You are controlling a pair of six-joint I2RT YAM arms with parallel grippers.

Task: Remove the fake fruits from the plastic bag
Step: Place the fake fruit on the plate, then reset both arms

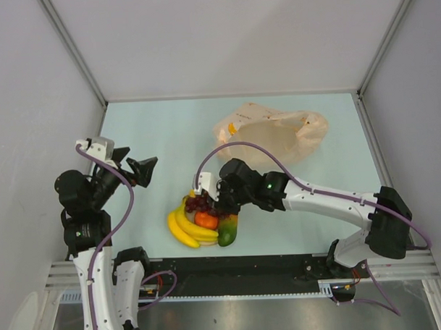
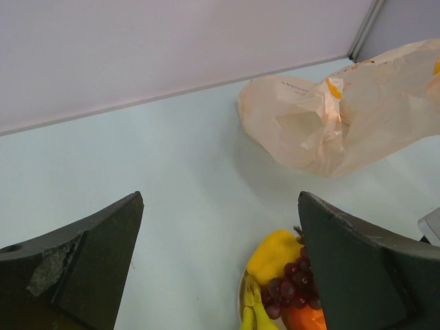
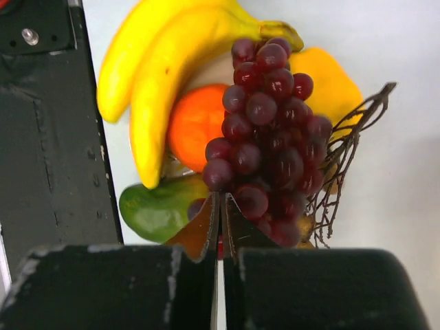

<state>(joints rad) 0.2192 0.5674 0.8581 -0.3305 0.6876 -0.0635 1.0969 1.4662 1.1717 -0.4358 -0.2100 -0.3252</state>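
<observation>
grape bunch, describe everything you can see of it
The grape bunch is a cluster of glossy, dark red, plastic-looking balls, draped on top of the fruit pile. It lies against the orange ball, the banana bunch and the yellow pepper-shaped piece, with the mango beside its near end. The right gripper meets that end, jaws almost closed with a red sliver between them, seemingly pinching it.

Top external: high, looks down on table (image 1: pixel 154 131).
Left wrist: faces far wall (image 2: pixel 172 41).
Right wrist: close above grape bunch (image 3: pixel 271 130).
Shared: grape bunch.
</observation>
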